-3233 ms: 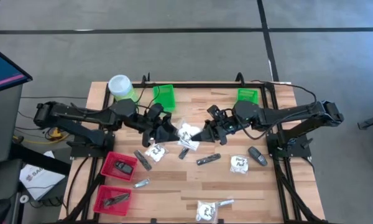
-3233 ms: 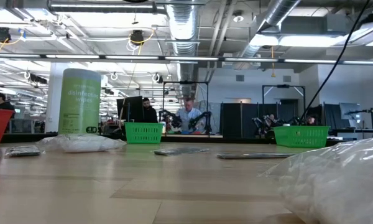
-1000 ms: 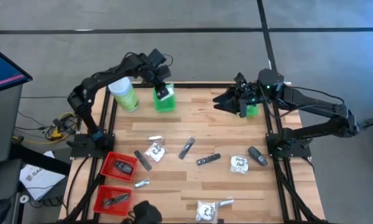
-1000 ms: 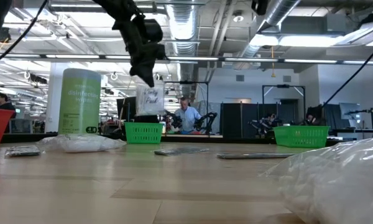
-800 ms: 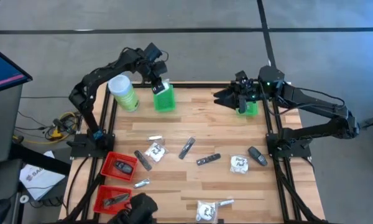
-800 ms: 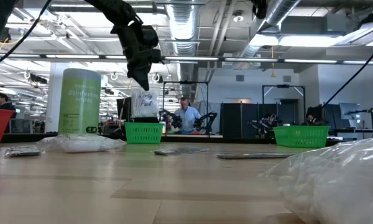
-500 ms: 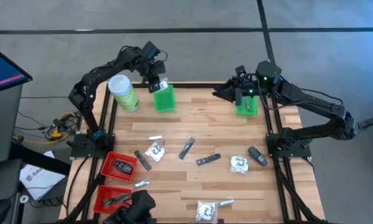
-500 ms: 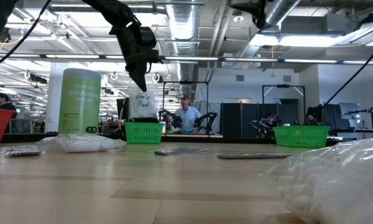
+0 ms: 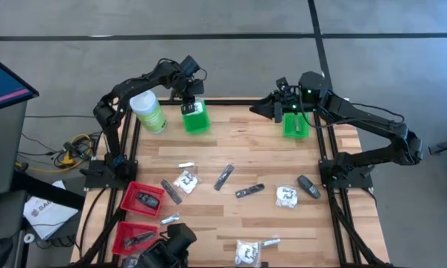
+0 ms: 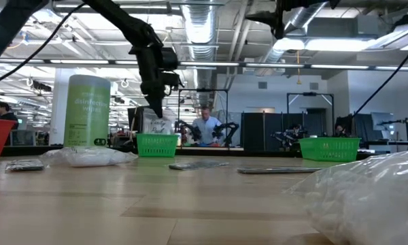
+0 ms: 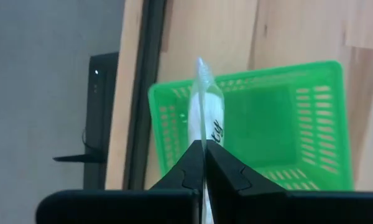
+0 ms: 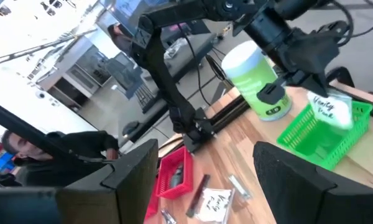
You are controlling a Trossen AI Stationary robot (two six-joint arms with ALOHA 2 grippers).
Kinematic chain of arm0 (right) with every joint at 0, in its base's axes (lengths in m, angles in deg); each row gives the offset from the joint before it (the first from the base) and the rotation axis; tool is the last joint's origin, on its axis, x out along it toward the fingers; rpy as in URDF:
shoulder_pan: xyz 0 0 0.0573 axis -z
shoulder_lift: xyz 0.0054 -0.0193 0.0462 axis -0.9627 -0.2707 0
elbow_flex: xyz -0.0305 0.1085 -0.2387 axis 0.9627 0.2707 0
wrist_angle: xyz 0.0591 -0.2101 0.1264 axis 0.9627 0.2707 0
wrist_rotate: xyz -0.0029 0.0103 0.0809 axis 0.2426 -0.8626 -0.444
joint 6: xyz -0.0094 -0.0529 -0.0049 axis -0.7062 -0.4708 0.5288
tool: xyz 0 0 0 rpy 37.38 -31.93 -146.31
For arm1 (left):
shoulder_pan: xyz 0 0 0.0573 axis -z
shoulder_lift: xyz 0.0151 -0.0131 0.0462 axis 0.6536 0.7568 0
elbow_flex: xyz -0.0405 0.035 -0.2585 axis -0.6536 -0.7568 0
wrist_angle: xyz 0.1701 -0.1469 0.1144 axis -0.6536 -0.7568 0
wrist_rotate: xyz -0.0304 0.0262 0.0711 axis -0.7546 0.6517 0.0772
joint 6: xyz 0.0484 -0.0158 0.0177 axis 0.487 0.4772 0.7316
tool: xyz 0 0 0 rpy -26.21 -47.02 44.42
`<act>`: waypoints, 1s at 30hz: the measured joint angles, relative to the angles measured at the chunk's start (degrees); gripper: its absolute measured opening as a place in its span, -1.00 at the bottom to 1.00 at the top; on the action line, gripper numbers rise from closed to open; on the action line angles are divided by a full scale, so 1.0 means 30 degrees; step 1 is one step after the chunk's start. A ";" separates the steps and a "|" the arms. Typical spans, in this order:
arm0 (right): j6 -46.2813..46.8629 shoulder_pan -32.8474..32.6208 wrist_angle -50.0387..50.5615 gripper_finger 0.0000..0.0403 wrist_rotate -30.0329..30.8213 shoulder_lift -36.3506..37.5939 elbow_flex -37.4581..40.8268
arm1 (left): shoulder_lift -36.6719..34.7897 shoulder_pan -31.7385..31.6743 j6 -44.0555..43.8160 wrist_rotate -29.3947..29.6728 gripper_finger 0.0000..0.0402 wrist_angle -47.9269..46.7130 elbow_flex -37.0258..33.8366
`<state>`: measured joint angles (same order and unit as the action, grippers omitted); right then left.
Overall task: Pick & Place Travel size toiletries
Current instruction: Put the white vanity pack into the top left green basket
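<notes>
Left gripper (image 9: pixel 191 103) over left green basket (image 9: pixel 196 119) at surface's far edge; I read fingers (image 11: pixel 227 168) clenched on white packet (image 11: pixel 205 115). Packet now lower than half second ago, bottom inside basket. Right gripper (image 9: pixel 272 106) just beside right green basket (image 9: pixel 296 124), fingers released, nothing held; since one second ago it moved slightly toward far edge. Other toiletries (image 9: pixel 231 195) scattered mid-surface, unchanged. Dark shape (image 9: pixel 170 247) at near edge farther right than before.

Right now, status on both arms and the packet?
Left gripper shut on white packet, lowering it into left green basket. Right gripper open, empty, above right green basket. Nothing blocking.
</notes>
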<state>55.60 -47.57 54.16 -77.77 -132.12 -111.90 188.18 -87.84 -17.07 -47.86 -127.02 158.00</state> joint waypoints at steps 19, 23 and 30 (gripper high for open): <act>-0.0007 0.0000 0.0075 0.27 -0.0058 -0.0337 0.0000 | 0.1115 -0.0083 0.0458 0.3255 -0.91 0.1343 0.0000; -0.0007 0.0015 0.0082 0.27 -0.0066 -0.0330 0.0000 | 0.1115 -0.0041 0.0494 0.3468 -0.75 0.1587 0.0000; -0.0007 0.0029 0.0097 0.27 -0.0066 -0.0330 0.0000 | 0.0611 0.0044 0.0524 0.7026 -0.37 0.1813 -0.0007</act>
<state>55.58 -47.49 54.45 -77.97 -133.11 -111.90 190.01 -87.71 -15.50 -26.78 -121.59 157.98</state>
